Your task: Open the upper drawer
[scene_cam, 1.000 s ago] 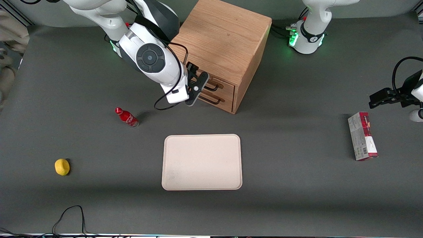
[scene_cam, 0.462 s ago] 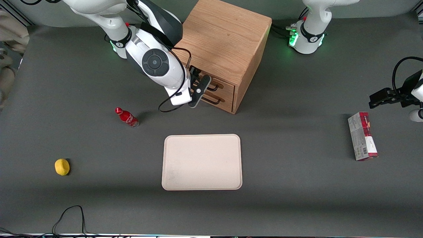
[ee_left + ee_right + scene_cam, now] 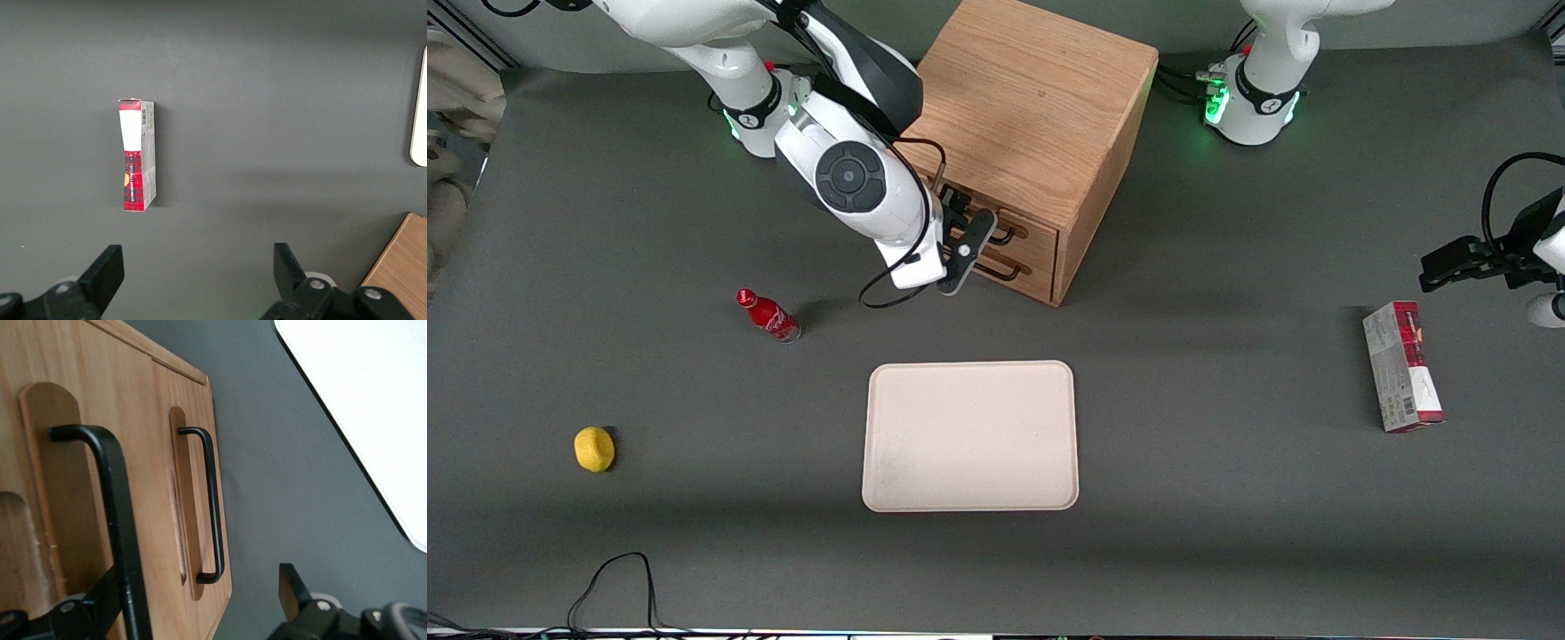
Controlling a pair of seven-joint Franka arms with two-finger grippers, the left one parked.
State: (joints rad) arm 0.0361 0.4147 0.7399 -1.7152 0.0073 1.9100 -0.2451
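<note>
Right wrist view is showing the end effector (image 3: 200,603) spread apart at the upper drawer's handle (image 3: 113,520); centring before closing seems wise.

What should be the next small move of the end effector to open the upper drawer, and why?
Probably the end effector should move a little closer and shut on the black handle of the upper drawer. In the right wrist view this handle runs between the open fingers, close to one of them. Nothing is gripped yet, and the drawer front sits flush with the cabinet.
</note>
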